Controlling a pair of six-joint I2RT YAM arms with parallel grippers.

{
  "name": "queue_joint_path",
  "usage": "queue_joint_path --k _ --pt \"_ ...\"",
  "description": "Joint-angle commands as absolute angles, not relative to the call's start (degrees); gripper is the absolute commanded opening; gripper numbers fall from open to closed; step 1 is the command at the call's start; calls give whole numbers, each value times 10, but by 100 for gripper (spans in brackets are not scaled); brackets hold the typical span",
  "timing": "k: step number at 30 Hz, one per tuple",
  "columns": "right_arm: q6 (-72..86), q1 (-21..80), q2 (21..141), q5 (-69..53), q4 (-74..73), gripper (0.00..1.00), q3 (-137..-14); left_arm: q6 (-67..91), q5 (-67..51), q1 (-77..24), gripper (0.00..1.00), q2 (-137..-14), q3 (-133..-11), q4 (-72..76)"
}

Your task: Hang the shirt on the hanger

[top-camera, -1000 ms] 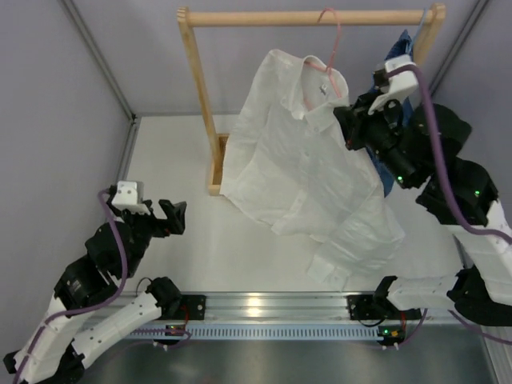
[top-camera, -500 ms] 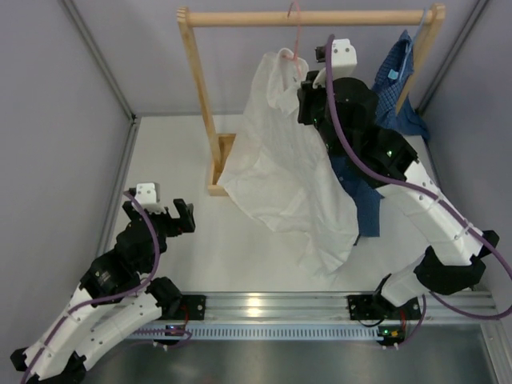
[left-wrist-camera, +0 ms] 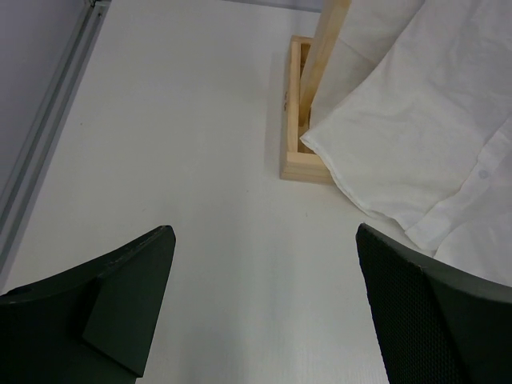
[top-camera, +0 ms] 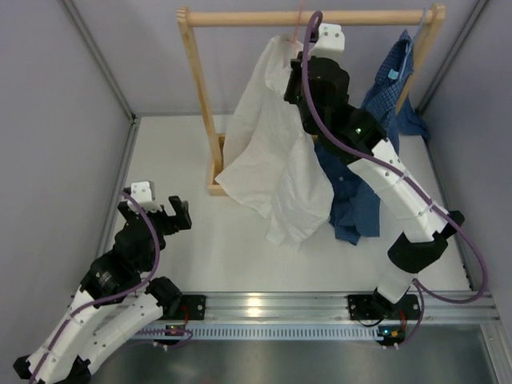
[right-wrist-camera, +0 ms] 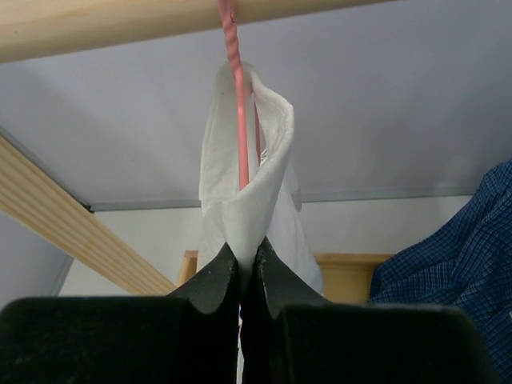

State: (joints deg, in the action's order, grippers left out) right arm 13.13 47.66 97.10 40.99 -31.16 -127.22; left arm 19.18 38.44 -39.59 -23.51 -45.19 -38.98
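Observation:
The white shirt (top-camera: 272, 152) hangs from the wooden rail (top-camera: 240, 18), draped on the pink hanger (top-camera: 301, 20), whose hook is over the rail. My right gripper (top-camera: 292, 80) is shut on the shirt's collar just under the rail. In the right wrist view the collar (right-wrist-camera: 250, 180) is pinched between the black fingers (right-wrist-camera: 210, 284) and the pink hanger wire (right-wrist-camera: 237, 104) runs up to the rail (right-wrist-camera: 120, 24). My left gripper (top-camera: 160, 214) is open and empty low at the left. The left wrist view shows the shirt's hem (left-wrist-camera: 424, 160) ahead of it on the right.
A dark blue checked shirt (top-camera: 376, 136) hangs on a pale blue hanger (top-camera: 422, 18) at the rail's right end, just behind my right arm. The rack's left post and foot (top-camera: 214, 172) stand by the white shirt's hem. Grey walls close in both sides.
My right gripper has carried the shirt's collar left along the rail. The shirt has swung from spread out to hanging narrower. My left arm has shifted slightly.

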Motion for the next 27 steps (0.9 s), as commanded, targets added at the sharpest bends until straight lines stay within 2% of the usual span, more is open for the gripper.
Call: queue_joint_path --k 1,5,6,8,9,11,12,15,18,21,22,25,27 --pt "158 475 988 439 -286 0 -1309 187 390 -387 98 -240 -449 -360" --pt "163 481 1005 442 -312 0 -1305 198 417 -378 98 -241 -450 -364" --pt "169 485 1001 444 -312 4 -1298 200 435 -370 98 -241 -452 -369" --pt "174 491 990 447 -312 31 -1279 207 447 -360 98 -243 -454 -372" --pt "175 499 986 451 -311 63 -1274 207 451 -347 98 -244 -457 -372" --pt "169 510 969 461 -312 96 -1263 207 454 -334 98 -253 -461 -373" --pt "160 523 957 465 -311 99 -1256 205 452 -326 98 -257 -462 -373" --pt "152 541 884 474 -287 100 -1183 203 426 -281 98 -276 -464 -371" --pt "145 548 766 413 -259 100 -1045 197 397 -245 98 -289 -463 -363" --pt "155 548 636 424 -249 99 -871 185 375 -230 98 -292 -463 -360" --pt "155 548 602 428 -238 100 -773 175 372 -230 98 -292 -462 -360" --pt "135 548 490 411 -223 99 -623 169 363 -231 98 -299 -461 -361" --pt "134 548 423 401 -250 99 -579 170 360 -231 98 -303 -461 -359"
